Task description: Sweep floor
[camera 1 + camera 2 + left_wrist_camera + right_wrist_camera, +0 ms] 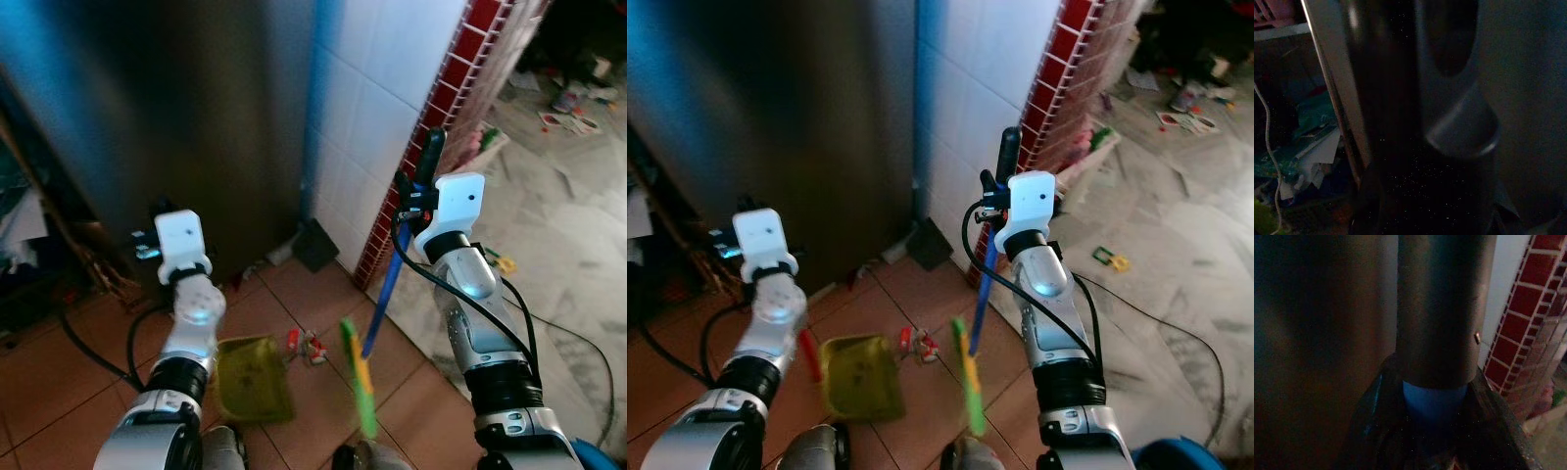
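My right pincer is clamped high on the broom: light, stiff, slick; left pincer's opening I cannot tell.

A tall dark metal cabinet, perhaps a refrigerator, is seen standing straight ahead on terracotta floor tiles. Just beside it a wall of white tiles is seen, edged by a column of red brick tiles. A small dark object is set on the floor at the foot of the white wall. Clutter and thin sticks are seen in the shade on the cabinet's other side. Beyond the red column a pale marble floor is spread, with scattered papers lying far off and a small yellow-green item nearer. A black cable is trailed across the marble.
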You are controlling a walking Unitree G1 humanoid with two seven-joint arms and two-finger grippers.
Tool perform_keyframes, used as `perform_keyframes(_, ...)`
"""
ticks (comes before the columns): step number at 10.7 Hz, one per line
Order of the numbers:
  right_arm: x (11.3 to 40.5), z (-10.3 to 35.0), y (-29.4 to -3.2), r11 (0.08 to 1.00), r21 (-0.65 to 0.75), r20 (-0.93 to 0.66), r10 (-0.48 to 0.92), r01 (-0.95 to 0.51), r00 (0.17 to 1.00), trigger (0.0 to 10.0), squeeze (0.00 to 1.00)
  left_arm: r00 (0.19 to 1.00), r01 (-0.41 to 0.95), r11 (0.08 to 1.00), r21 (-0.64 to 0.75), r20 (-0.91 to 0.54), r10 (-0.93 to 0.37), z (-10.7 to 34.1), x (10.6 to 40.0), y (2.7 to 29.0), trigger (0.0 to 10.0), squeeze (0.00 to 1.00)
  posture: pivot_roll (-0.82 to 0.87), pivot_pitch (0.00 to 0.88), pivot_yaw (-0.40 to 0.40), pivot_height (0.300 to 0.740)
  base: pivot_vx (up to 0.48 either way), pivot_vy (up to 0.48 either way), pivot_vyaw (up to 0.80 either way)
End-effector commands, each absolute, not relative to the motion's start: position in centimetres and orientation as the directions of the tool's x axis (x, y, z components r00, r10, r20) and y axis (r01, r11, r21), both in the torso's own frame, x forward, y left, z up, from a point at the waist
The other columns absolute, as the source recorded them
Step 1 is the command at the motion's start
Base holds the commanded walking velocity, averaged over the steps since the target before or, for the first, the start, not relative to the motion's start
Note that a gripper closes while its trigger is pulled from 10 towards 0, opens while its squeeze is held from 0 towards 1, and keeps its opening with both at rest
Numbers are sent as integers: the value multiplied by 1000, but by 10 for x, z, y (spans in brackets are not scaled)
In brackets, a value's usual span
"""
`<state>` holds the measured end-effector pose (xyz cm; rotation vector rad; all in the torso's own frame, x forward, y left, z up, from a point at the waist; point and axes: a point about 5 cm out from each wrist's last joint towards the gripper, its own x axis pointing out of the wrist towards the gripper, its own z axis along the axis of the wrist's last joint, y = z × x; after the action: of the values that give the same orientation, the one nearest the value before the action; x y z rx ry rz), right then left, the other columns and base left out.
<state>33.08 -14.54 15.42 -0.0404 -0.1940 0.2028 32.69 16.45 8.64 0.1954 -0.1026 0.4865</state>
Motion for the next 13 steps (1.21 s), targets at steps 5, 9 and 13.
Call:
perform_keyframes(5, 335, 166, -131, 979, -55, 235, 204, -196, 950, 10000, 0, 886, -450, 857, 250, 243, 394, 90, 333, 155, 10000, 0, -136, 99, -89, 740, 0, 0, 0)
perform_keyframes(9, 333, 153, -110, 924, 184, 142, 313, -336, 939, 10000, 0, 900, -423, 870, 254, 232, 369, 87, 334, 150, 10000, 0, -136, 80, -77, 740, 0, 0, 0)
perform_keyframes(13, 329, 178, -112, 777, 222, 147, 571, -589, 808, 10000, 0, 908, -406, 880, 247, 218, 358, 86, 334, 146, 10000, 0, -156, 72, -79, 740, 0, 0, 0)
